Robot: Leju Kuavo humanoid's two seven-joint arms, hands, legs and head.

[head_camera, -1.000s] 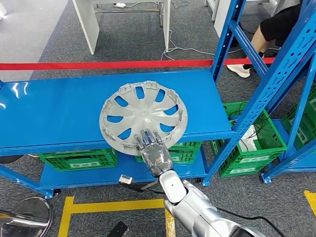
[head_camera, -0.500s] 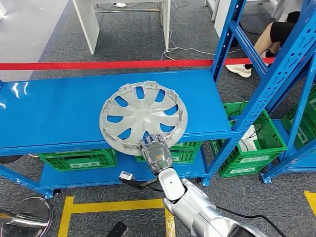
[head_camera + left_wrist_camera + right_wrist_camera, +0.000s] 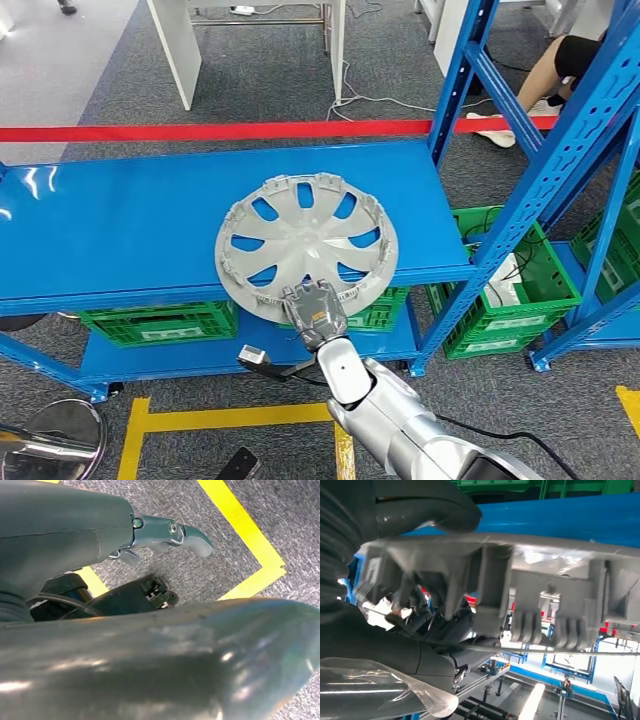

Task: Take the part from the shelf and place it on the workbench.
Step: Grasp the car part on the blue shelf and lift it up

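part: silver wheel cover (image 3: 306, 245), spoked, cut-out slots, clipped rim
pose: flat, near edge overhanging shelf (image 3: 113, 230) front
grip: right hand (image 3: 313, 310) holds near rim

No readable text anywhere; white labels on the green crates (image 3: 161, 322) under the shelf are too blurred.

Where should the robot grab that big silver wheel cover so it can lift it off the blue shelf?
Best at the near rim of the wheel cover, coming from the shelf's front edge. The cover lies flat, too wide to wrap, but its near rim sticks out past that edge, so fingers can likely close above and below it. The right hand grips it there.
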